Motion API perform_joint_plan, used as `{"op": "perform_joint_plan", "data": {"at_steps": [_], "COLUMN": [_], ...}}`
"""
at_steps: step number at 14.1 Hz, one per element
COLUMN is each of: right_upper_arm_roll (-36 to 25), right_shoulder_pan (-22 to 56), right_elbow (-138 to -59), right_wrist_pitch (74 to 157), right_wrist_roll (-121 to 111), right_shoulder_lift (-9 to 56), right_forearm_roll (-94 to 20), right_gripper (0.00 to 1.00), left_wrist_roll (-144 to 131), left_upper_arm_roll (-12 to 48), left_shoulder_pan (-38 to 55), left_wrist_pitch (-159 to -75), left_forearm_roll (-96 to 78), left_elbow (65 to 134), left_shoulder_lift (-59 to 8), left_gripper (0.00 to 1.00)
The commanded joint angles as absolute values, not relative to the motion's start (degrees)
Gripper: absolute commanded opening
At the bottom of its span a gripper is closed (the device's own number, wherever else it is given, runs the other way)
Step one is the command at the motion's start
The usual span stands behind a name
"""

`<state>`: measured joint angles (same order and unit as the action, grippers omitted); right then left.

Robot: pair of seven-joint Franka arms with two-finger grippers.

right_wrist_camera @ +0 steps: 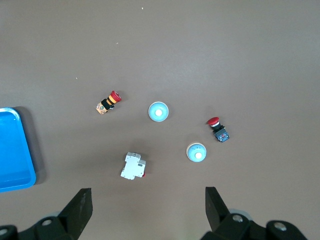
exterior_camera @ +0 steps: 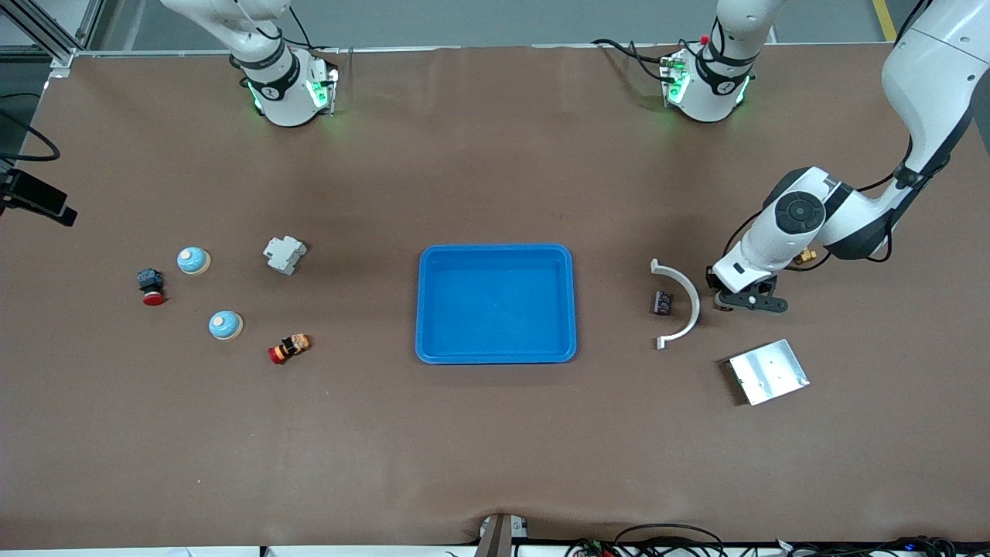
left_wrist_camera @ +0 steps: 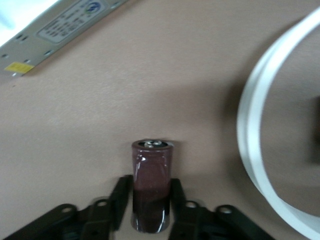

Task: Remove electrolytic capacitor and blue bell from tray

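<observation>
1. The brown table (exterior_camera: 495,433) fills nearly the whole front view.
2. The blue tray (exterior_camera: 421,305) sits at the centre of the front view.
3. The left gripper (exterior_camera: 744,300), in the middle right of the front view, is down at the table beside the white curved strip (exterior_camera: 684,298). In the left wrist view its fingers (left_wrist_camera: 121,196) are opening on both sides of the dark capacitor (left_wrist_camera: 152,185), which stands upright on the table.
4. The right gripper (right_wrist_camera: 149,205) is held high over the table's right-arm end, spread wide and holding nothing.
5. A silver metal box (exterior_camera: 768,372) lies lower right of the strip in the front view.
6. A white switch block (exterior_camera: 284,254) lies in the middle left of the front view.
7. Two blue bells (exterior_camera: 193,261) (exterior_camera: 226,326) lie in the middle left of the front view, one lower than the other.
8. A red push button (exterior_camera: 151,287) lies beside the upper bell, and a red-capped part (exterior_camera: 289,348) beside the lower one.
9. A small dark part (exterior_camera: 662,302) lies inside the strip's curve.
</observation>
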<state>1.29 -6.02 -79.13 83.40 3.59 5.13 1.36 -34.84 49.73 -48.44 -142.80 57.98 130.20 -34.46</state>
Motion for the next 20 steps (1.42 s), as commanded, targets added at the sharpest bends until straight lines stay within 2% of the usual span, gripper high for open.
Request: {"op": "perform_joint_plan", "data": {"at_steps": [1,10,14,17,20], "right_upper_arm_roll": [1.2,1.2,1.2,1.1,1.1], "right_shoulder_pan": [-6.2,-6.5,-6.6,-7.1,-7.5], "right_elbow": [-80.9,-80.8,-80.9,-80.9,-80.9], "right_wrist_pitch": [83.3,83.3,83.4,83.2,83.8], "right_wrist_roll": [2.9,2.8,2.8,1.3,1.0], "right_shoulder_lift": [3.3,3.3,3.3,3.3,3.4], "right_forearm_roll": [0.7,0.7,0.7,0.7,0.6], "right_gripper": [1.00,1.00,1.00,1.00,1.00], "left_wrist_roll": [-38.0,-37.4,-36.6,-33.3,-26.3], "left_upper_arm_roll": [48.9,50.4,51.9,55.0,56.7], "left_shoulder_pan": [-48.3,-48.8,-48.8,-48.8,-48.8], "left_wrist_pitch": [-143.7,-143.3,-142.8,-134.7,-130.4], "left_forearm_roll": [60.4,56.5,51.4,47.7,40.2], "left_elbow": [129.5,127.5,124.4,120.0,115.4], "left_shoulder_lift": [-35.9,-33.8,-33.9,-34.3,-34.0], "left_gripper": [1.00,1.00,1.00,1.00,1.00]}}
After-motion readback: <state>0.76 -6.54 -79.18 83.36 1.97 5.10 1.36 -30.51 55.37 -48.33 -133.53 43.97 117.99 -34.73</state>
